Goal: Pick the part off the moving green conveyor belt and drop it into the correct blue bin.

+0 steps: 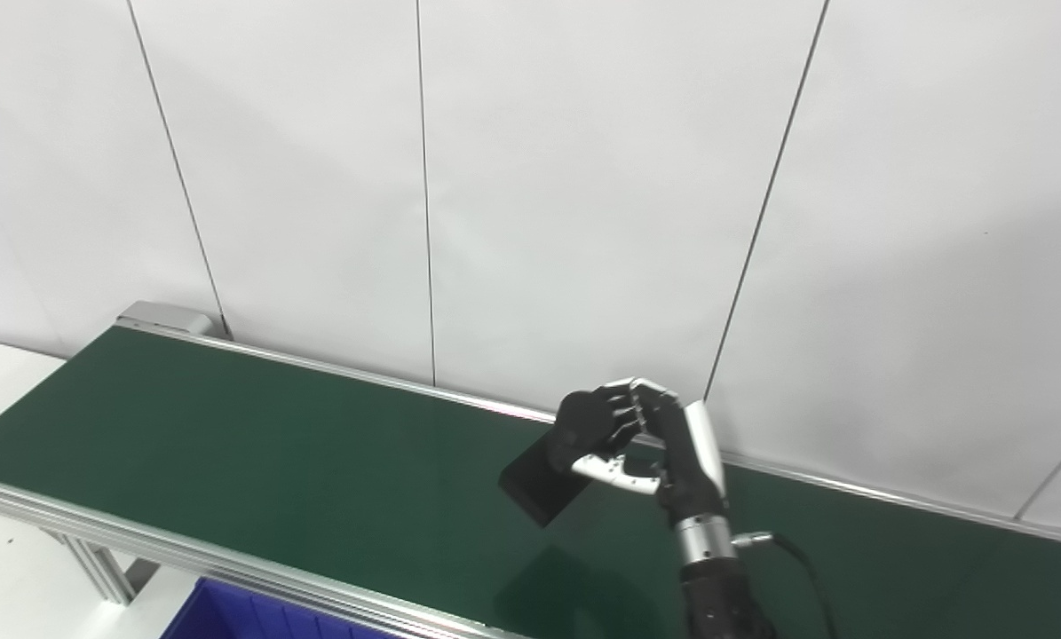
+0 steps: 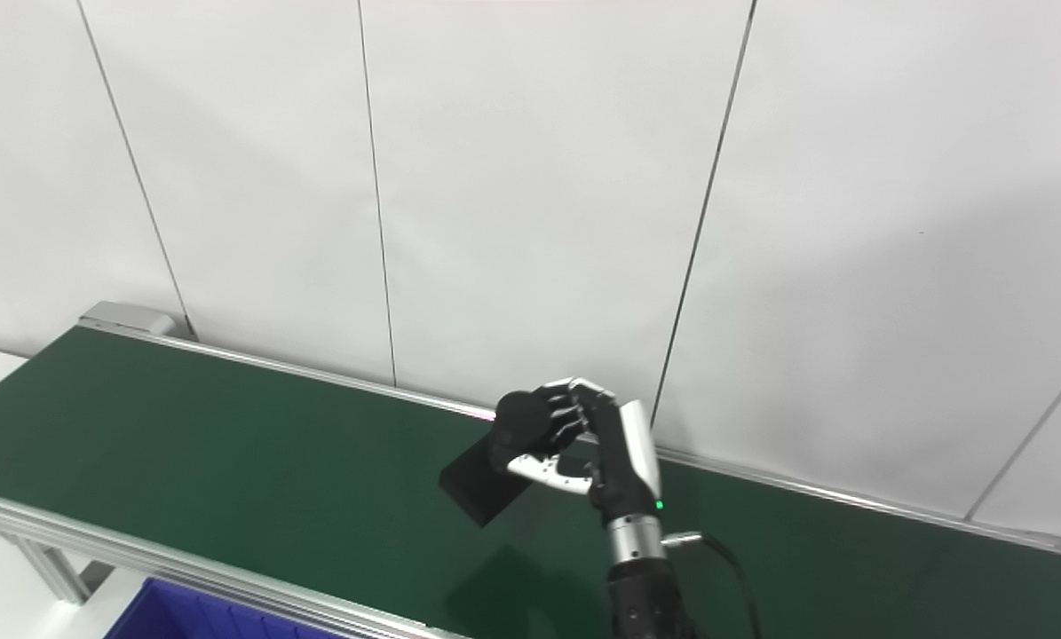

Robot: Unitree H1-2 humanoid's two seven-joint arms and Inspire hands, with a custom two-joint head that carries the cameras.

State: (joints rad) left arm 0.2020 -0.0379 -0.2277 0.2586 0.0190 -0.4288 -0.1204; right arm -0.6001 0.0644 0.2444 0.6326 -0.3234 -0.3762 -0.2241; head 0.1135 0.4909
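The black part (image 1: 539,484) is hanging in the air above the green conveyor belt (image 1: 228,435), gripped at its upper end by the right hand (image 1: 645,444). It looks like a flat dark block topped by a rounded knob, and its long axis is running on a slant, from the knob up near the fingers down and to the left, so the squared lower end is pointing toward the near-left of the belt. A dim shadow is lying on the belt below it. The part's surface is so dark that its exact shape, and where the block ends and the knob begins, is hard to make out; its upper end is partly covered by the fingers.

The right hand is grasping the part, with the fingers (image 1: 623,408) curling over the knob from above and the thumb (image 1: 619,472) pressing in underneath. The hand is standing almost upright on its wrist, palm turned left, and the forearm is rising from the bottom edge, where it is cut off. A cable is looping from the wrist.

The left hand is not showing in either view.

At the bottom-left corner, just below the belt's near metal rail, only a corner of a blue bin (image 1: 228,617) is showing; the rest is cut off.
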